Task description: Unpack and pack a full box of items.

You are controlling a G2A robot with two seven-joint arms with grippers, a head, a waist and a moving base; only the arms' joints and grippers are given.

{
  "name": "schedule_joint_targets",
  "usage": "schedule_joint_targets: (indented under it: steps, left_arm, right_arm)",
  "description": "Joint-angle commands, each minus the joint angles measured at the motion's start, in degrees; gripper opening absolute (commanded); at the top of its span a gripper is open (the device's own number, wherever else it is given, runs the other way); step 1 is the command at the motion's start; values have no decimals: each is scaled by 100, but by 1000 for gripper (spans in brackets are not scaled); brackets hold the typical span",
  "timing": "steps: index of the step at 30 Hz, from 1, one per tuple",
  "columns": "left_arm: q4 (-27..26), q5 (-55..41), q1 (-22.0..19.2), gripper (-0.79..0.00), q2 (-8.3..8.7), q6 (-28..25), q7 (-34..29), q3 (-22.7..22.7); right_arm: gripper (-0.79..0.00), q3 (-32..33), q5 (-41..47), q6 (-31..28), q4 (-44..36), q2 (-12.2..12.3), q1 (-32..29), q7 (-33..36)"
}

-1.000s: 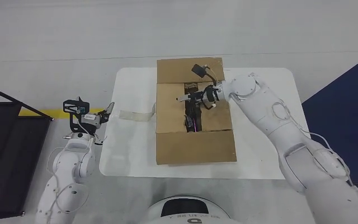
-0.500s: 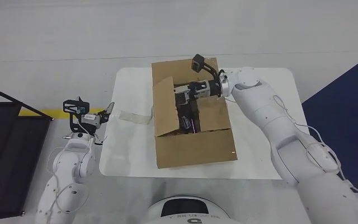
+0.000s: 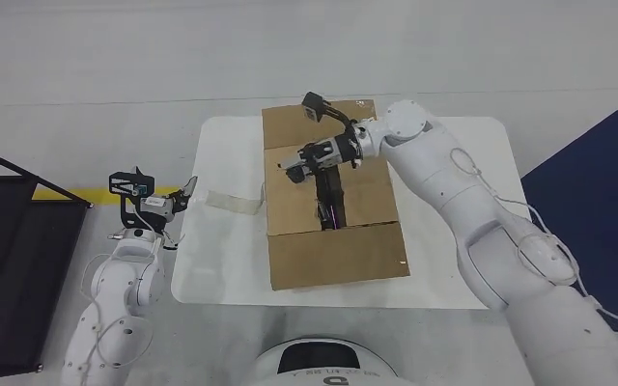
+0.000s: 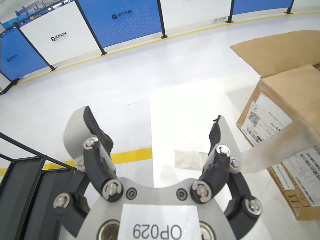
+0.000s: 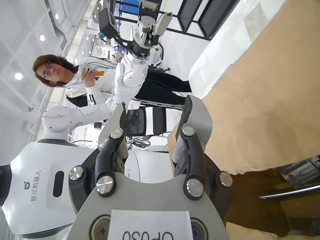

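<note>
- Right gripper (image 5: 155, 103), jaws part-open and empty, above box (image 3: 333, 256) at left flap edge.
- Left gripper (image 4: 152, 116), jaws wide, empty, beyond table (image 3: 227, 241) left edge.

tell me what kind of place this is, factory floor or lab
Probably a factory-style test hall: blue and white partition panels fence the area, a yellow floor line marks the pale floor, and a cardboard box sits on a white table.
</note>
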Motion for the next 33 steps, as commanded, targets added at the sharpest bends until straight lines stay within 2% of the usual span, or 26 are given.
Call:
schedule_joint_targets:
  steps: [1, 9, 13, 16, 19, 25, 33]
  left_arm:
    - [0, 0, 0, 0, 0, 0, 0, 0]
    - [0, 0, 0, 0, 0, 0, 0, 0]
    - [0, 0, 0, 0, 0, 0, 0, 0]
    - [0, 0, 0, 0, 0, 0, 0, 0]
    - [0, 0, 0, 0, 0, 0, 0, 0]
    - [0, 0, 0, 0, 0, 0, 0, 0]
    - [0, 0, 0, 0, 0, 0, 0, 0]
  right_arm:
    - [-15, 30, -162, -70, 245, 38, 42, -70]
    - [0, 24, -872, -64, 717, 153, 73, -388]
    - [0, -106, -1202, 171, 574, 98, -13, -645]
    - [0, -239, -1285, 385, 395, -6, -90, -577]
    - [0, -294, -1159, 495, 397, -129, -88, -456]
    - [0, -82, -354, 200, 616, -294, 17, 155]
    - [0, 67, 139, 364, 569, -422, 152, 364]
